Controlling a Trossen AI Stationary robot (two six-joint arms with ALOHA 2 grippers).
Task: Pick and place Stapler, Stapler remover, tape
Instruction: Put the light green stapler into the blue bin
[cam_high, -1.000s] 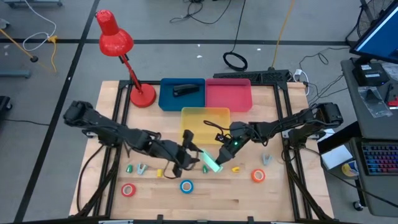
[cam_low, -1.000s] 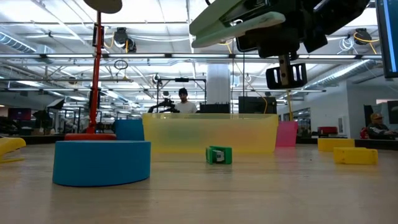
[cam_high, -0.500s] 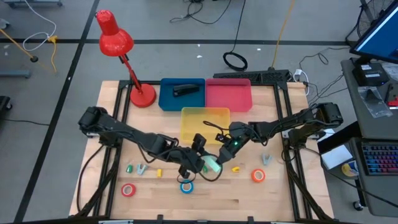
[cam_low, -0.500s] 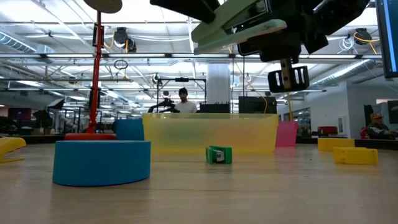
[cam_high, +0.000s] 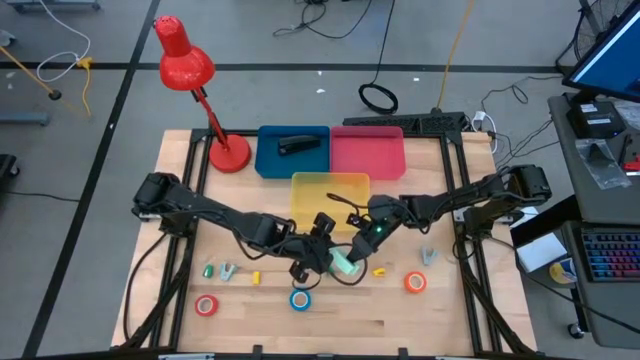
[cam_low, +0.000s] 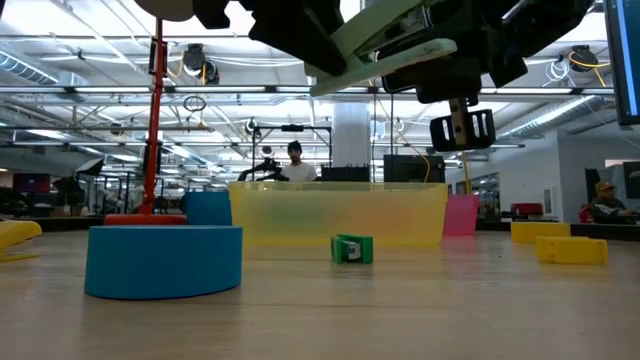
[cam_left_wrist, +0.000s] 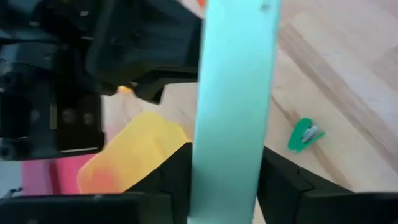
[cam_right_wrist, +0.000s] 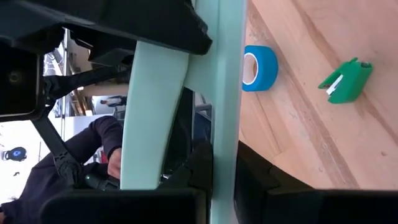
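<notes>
over the last second the left gripper (cam_high: 322, 258) had reached across and begun closing around the mint stapler (cam_high: 343, 264), held aloft above the tabletop (cam_high: 500, 320) in the clamped right gripper (cam_high: 362, 245), just short of the yellow bin (cam_high: 330, 181). it looked like a handover.

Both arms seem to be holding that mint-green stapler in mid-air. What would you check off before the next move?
1. Right gripper shut on mint-green stapler: ok.
2. Left gripper at the stapler's other end: ok.
3. Left gripper fully clamped: cannot tell.
4. Stapler lifted off the table: ok.
5. Blue tape roll lies below, untouched: ok.
6. Yellow bin free to receive: ok.
</notes>
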